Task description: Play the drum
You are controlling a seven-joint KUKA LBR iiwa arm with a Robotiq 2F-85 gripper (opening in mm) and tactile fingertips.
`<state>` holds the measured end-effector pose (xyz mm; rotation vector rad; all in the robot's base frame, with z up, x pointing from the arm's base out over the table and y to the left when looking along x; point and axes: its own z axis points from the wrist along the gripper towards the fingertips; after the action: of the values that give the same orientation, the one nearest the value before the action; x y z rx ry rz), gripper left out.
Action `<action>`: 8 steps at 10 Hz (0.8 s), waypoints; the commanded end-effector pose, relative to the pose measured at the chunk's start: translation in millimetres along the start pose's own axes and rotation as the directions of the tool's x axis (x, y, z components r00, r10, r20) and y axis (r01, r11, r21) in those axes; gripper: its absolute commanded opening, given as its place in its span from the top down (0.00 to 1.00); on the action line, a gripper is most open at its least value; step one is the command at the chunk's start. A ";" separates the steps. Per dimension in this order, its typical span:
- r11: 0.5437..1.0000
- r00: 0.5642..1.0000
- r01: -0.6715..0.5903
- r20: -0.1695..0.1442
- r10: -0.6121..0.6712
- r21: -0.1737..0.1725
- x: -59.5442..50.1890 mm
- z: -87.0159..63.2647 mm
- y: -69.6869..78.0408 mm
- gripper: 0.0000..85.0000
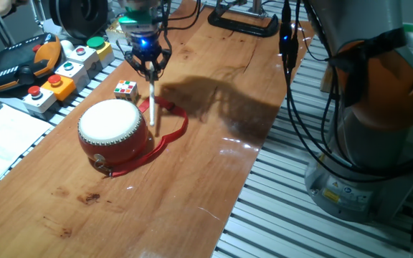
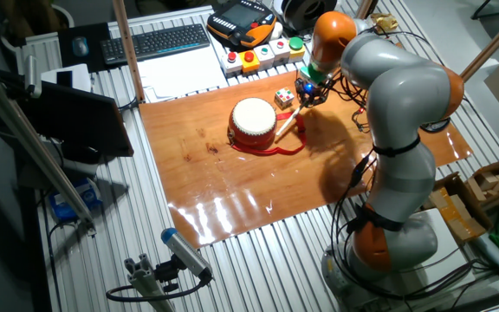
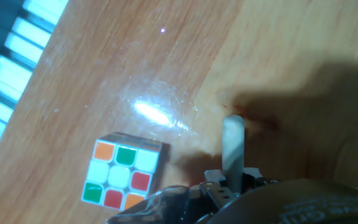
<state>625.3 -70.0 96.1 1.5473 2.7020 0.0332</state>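
The drum (image 1: 113, 129) sits on the wooden board, a red barrel with a cream skin (image 2: 253, 117) and a red strap (image 1: 171, 136) looped on the wood to its right. My gripper (image 1: 149, 70) hangs just behind the drum's right side, shut on a white drumstick (image 1: 153, 104). The stick slants down past the rim; contact with the drum cannot be made out. The other fixed view shows the gripper (image 2: 306, 94) and the drumstick (image 2: 288, 117) right of the drum. The hand view has the drumstick (image 3: 233, 149) and the multicoloured cube over the wood, and the drum is out of sight there.
A small multicoloured cube (image 1: 125, 89) (image 3: 122, 174) lies behind the drum, near the gripper. Button boxes (image 1: 63, 72) and an orange teach pendant (image 1: 20, 61) line the board's left edge. A black clamp (image 1: 242, 21) sits at the far end. Cables (image 1: 292, 86) hang off the right edge.
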 end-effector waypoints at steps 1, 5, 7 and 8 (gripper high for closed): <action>1.000 1.000 0.007 0.000 -0.007 -0.001 -1.2 2.1 -0.2 0.99; 0.997 0.997 0.074 -0.026 -0.074 0.005 -5.3 13.7 0.8 0.99; 0.996 0.996 0.087 -0.028 -0.087 0.002 -6.4 19.7 2.3 0.99; 0.996 0.995 0.090 -0.029 -0.090 0.001 -6.8 22.0 2.4 0.99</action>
<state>631.7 -74.5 74.0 1.4327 2.7920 0.0520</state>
